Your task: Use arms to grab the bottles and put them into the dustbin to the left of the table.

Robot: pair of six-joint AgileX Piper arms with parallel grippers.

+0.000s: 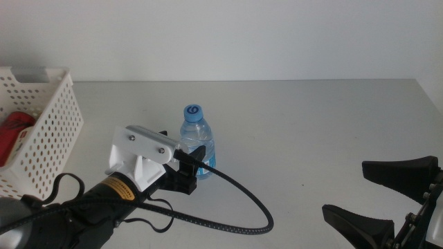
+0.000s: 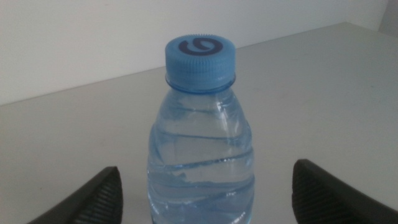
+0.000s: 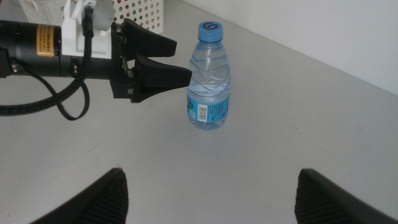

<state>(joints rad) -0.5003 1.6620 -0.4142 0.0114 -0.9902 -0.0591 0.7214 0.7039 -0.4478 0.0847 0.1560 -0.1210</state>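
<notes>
A small water bottle with a blue cap and blue label stands upright mid-table. My left gripper comes in from the lower left and is open. The bottle stands between its spread jaws in the left wrist view, and they are not pressed on it. The right wrist view shows the bottle with the left gripper at its side. The white perforated dustbin stands at the left, with a red item inside it. My right gripper waits open at the lower right. The yellow-liquid bottle is out of view.
The light-grey table runs back to a white wall. The left arm's black cable loops over the table in front of the bottle. A corner of the dustbin shows behind the left arm in the right wrist view.
</notes>
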